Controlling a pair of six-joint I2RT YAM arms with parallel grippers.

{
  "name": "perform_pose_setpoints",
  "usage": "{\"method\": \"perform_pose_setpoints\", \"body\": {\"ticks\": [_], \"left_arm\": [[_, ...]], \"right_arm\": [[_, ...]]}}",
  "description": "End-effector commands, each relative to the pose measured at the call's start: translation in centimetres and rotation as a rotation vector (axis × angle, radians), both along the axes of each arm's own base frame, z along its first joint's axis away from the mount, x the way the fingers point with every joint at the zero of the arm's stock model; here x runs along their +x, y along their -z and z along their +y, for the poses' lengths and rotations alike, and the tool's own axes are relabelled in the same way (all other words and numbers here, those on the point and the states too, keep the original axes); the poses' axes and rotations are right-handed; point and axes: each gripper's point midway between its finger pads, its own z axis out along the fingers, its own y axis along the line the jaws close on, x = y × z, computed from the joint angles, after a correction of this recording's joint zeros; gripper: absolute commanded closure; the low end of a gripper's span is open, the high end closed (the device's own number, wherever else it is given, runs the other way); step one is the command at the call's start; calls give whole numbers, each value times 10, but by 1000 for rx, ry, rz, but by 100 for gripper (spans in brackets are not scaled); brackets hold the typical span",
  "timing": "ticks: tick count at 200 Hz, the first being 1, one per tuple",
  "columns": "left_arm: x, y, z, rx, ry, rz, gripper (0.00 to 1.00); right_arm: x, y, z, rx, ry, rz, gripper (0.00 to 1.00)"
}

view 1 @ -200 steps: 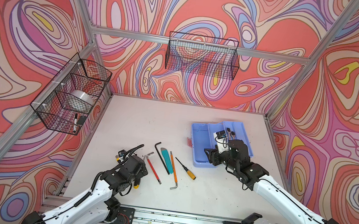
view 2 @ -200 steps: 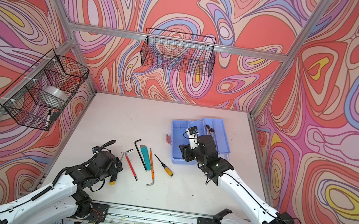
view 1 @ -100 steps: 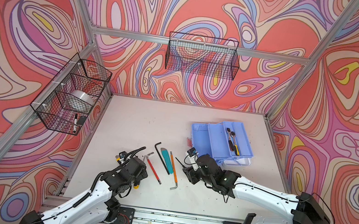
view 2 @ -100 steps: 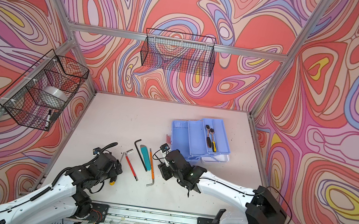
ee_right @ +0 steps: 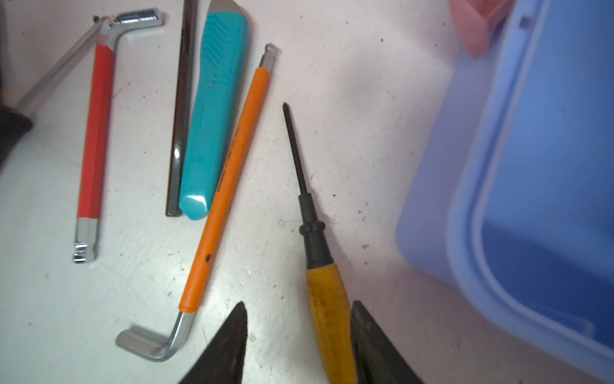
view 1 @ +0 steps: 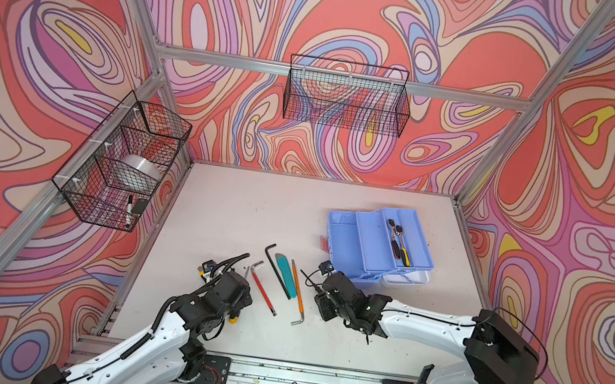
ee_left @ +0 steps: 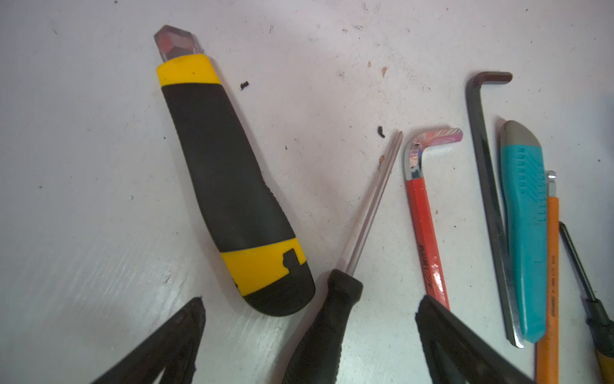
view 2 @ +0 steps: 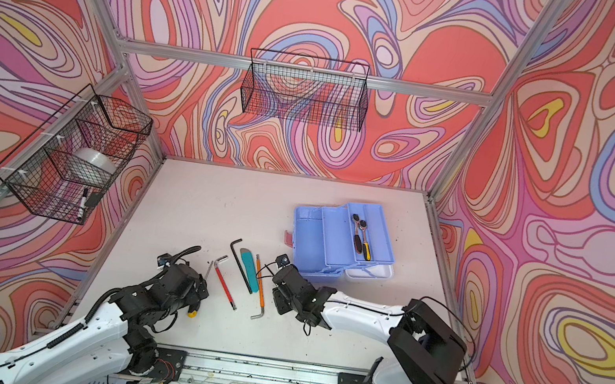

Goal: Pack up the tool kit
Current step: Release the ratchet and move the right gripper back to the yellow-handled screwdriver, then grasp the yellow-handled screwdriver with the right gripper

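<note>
Can find the tool kit [view 1: 344, 240] open on the far right part of the table [view 1: 255, 201] in a top view, with two round-headed tools [view 1: 398, 239] lying in one compartment of the blue tray [view 1: 420, 239]. Can see only a strip of the white lid [view 1: 408, 277] under the base, and only a bit of the pink latch [view 1: 325, 244]. Cannot make out either pair of jaws from above, because of the black wrist bodies over them. From the left wrist, can see the left gripper [ee_left: 310, 299] with fingers wide apart and clamped on nothing, and a black screwdriver [ee_left: 332, 316] between them, its handle cut off by the frame edge, next to a yellow-and-black knife [ee_left: 232, 186]. From the right wrist, can see the right gripper [ee_right: 299, 303] partly apart around the yellow screwdriver [ee_right: 327, 319]: a clear gap at one finger, the other touching or almost touching the handle, cannot tell which. Cannot see the end of this handle. Can see near it an orange key [ee_right: 226, 183], a teal knife [ee_right: 212, 126], a black key [ee_right: 179, 116] and a red key [ee_right: 96, 133].
</note>
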Motion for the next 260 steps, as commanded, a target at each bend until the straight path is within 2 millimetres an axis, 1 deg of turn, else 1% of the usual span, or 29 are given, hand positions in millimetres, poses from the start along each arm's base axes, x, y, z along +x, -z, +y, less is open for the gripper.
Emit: {"method": "perform_pose_setpoints", "body": {"ticks": [1,61,78,96,131,153,173,203,240,260], "left_arm": [[-5,2,8,27,-24,10,0],[-6,2,8,25,-26,7,0],[-6,2,8,23,-28,5,0],[-7,2,9,23,-28,6,0],[-8,1,10,23,-30,5,0],[-9,2,10,20,-32,6,0],[-10,2,10,20,-31,10,0],[-12,3,11,23,-31,14,0],[-15,4,11,21,-32,19,0],[-16,3,11,22,-28,19,0]], "right_arm": [[0,10,-5,-18,38,9,49],[0,29,-12,-76,64,39,50],[-2,35,-12,-94,58,56,54],[-3,40,-12,-101,56,71,55],[-4,41,-10,-98,47,73,61],[-4,40,-8,-95,36,72,69],[-2,34,-5,-76,32,56,79],[0,16,1,-13,20,23,88],[4,-13,7,52,-3,-39,93],[11,-33,5,74,-5,-80,93]]}}
